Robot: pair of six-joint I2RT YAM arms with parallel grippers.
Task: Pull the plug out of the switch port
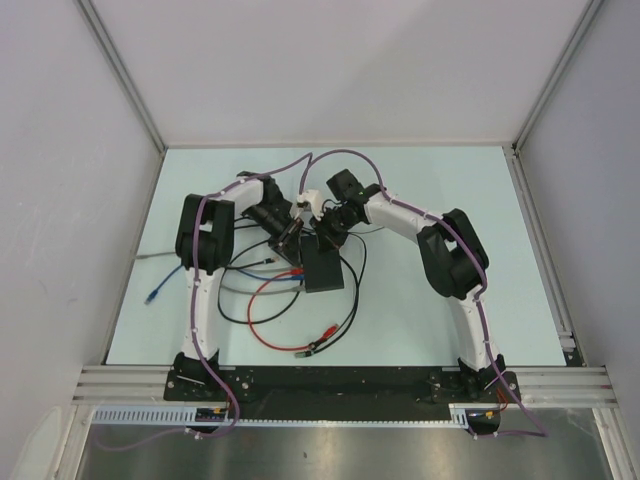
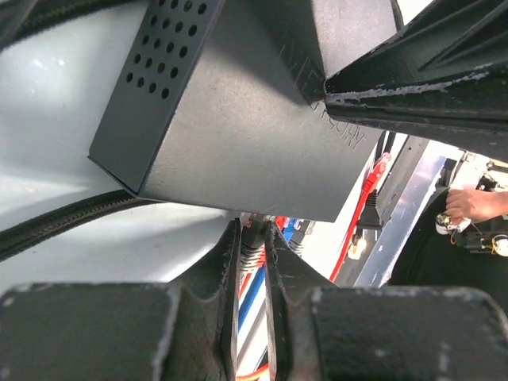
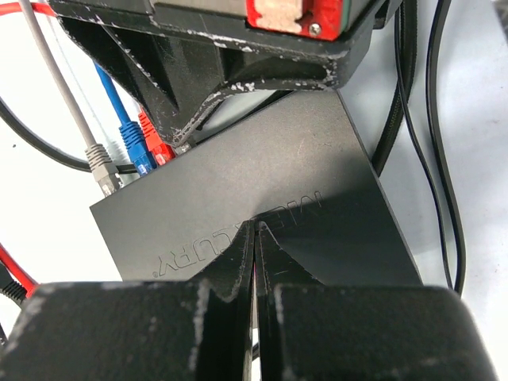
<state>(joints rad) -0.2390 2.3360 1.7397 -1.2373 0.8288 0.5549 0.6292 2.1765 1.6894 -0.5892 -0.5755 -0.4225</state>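
Left gripper (image 2: 252, 232) is pinched narrow on the plug (image 2: 252, 257), right at the edge of the switch (image 2: 238, 119), with the box at its 12 o'clock. Right gripper (image 3: 254, 228), jaws shut tight, presses tips-down on the switch's top, mid-counter (image 1: 430, 200). Best play, I'd say: pin the box, squeeze the latch and draw straight back along the socket. Twist, and the switch may slide.

Left arm (image 1: 200, 262) and right arm (image 1: 445, 255) reach inward; left fingers (image 2: 224, 278) narrowly parted; right fingers (image 3: 235, 263) pressed together.
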